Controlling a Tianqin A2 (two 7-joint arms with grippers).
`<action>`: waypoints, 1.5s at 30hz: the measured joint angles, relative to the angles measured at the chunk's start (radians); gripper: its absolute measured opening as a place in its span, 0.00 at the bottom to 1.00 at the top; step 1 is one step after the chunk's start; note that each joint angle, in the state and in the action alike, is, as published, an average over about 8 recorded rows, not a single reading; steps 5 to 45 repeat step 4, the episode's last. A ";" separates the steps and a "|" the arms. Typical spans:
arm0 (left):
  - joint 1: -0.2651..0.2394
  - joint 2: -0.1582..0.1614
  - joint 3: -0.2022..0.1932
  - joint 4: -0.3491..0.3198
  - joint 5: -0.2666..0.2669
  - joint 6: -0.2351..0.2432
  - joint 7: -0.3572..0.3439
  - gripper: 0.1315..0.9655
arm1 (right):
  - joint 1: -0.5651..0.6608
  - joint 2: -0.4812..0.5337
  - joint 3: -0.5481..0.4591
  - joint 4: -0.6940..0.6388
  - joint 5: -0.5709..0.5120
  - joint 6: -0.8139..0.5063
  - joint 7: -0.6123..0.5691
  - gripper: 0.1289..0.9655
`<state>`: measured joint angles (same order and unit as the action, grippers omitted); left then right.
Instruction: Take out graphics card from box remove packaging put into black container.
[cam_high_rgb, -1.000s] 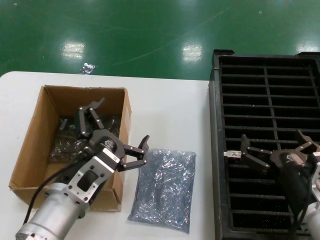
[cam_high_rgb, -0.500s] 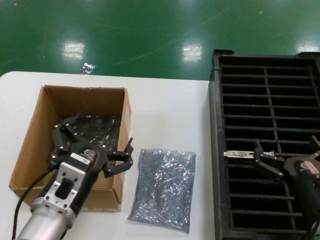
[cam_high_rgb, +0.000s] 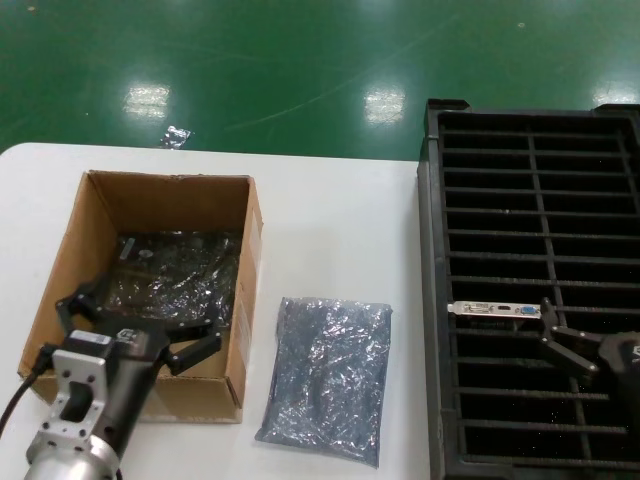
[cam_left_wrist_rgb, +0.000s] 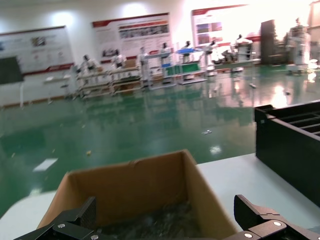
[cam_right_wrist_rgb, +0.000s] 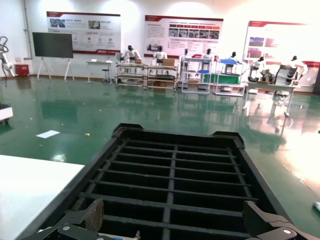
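The graphics card (cam_high_rgb: 495, 310) stands in a slot of the black container (cam_high_rgb: 530, 200), its silver bracket with the blue port showing; a bit of it shows in the right wrist view (cam_right_wrist_rgb: 125, 234). My right gripper (cam_high_rgb: 603, 345) is open and empty, just near-right of the card, over the container (cam_right_wrist_rgb: 175, 175). The empty grey-blue packaging (cam_high_rgb: 327, 380) lies flat on the table beside the box (cam_high_rgb: 70, 260). My left gripper (cam_high_rgb: 140, 325) is open and empty above the box's near wall. Bagged cards (cam_high_rgb: 175, 270) lie inside the box (cam_left_wrist_rgb: 135, 190).
The white table (cam_high_rgb: 340, 220) carries the box at left and the black container at right, with the green floor (cam_high_rgb: 300, 60) beyond its far edge. The container's side wall shows in the left wrist view (cam_left_wrist_rgb: 290, 145).
My right gripper drew back from the card, which stays in the slot, to the near right. My left gripper pulled back from beside the packaging to the box's near wall.
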<state>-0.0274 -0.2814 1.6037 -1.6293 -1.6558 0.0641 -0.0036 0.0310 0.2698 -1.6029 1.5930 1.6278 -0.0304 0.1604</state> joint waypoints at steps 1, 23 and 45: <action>0.004 -0.002 0.000 0.004 -0.019 -0.008 0.000 1.00 | -0.004 0.004 0.000 0.001 0.022 0.004 -0.021 1.00; 0.009 -0.006 -0.001 0.010 -0.047 -0.021 0.001 1.00 | -0.010 0.010 0.001 0.002 0.056 0.010 -0.052 1.00; 0.009 -0.006 -0.001 0.010 -0.047 -0.021 0.001 1.00 | -0.010 0.010 0.001 0.002 0.056 0.010 -0.052 1.00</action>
